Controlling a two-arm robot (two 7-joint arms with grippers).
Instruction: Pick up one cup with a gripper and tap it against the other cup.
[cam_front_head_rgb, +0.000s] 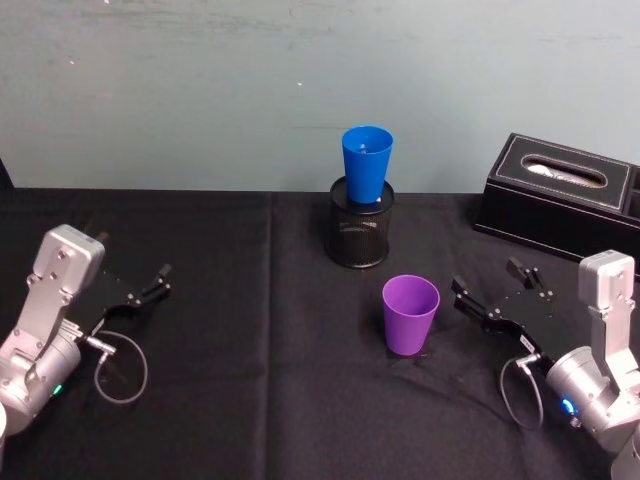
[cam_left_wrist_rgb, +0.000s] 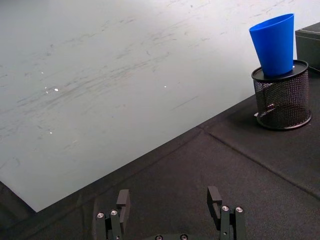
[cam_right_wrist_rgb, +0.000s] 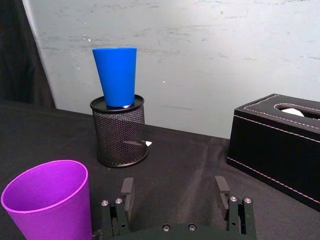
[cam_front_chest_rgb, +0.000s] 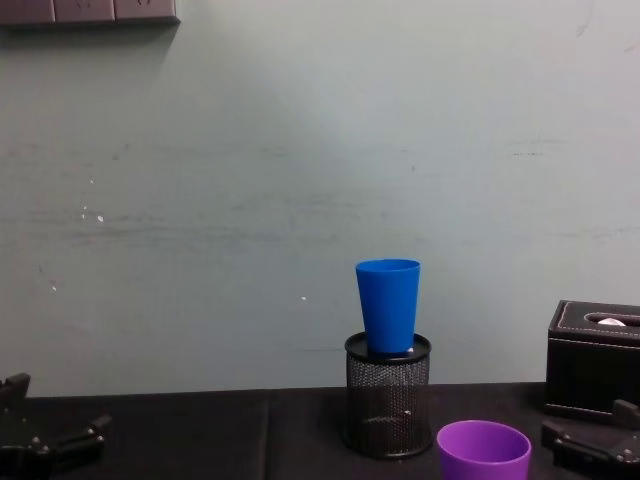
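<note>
The purple cup (cam_front_head_rgb: 410, 314) stands upright on the black table (cam_front_head_rgb: 230, 400), rim up, near the middle and a bit toward the robot's right. The right gripper (cam_front_head_rgb: 491, 292) sits just beside it on the right, jaws spread apart and empty, tips pointed past the cup and not touching it. The cup is outside the jaws: in the right wrist view the purple cup (cam_right_wrist_rgb: 48, 206) is off to one side of the right gripper (cam_right_wrist_rgb: 175, 192), level with the nearer finger (cam_right_wrist_rgb: 126, 192) rather than in the gap, and the gap itself lines up with bare cloth between the mesh holder (cam_right_wrist_rgb: 120, 131) and the tissue box (cam_right_wrist_rgb: 277, 143). The blue cup (cam_front_head_rgb: 366, 166) stands upright in the top of the mesh holder (cam_front_head_rgb: 360, 224), behind the purple cup and well apart from it; chest view shows the blue cup (cam_front_chest_rgb: 388, 304) raised above the purple cup (cam_front_chest_rgb: 483, 450) on the mesh holder (cam_front_chest_rgb: 387, 395). The black tissue box (cam_front_head_rgb: 555, 196) lies at the far right of the table. The left gripper (cam_front_head_rgb: 148, 291) hovers over the left side of the table, well apart from both cups, jaws parted and holding nothing; in its wrist view the left gripper (cam_left_wrist_rgb: 169, 201) faces bare cloth, with the blue cup (cam_left_wrist_rgb: 274, 44) far off.
</note>
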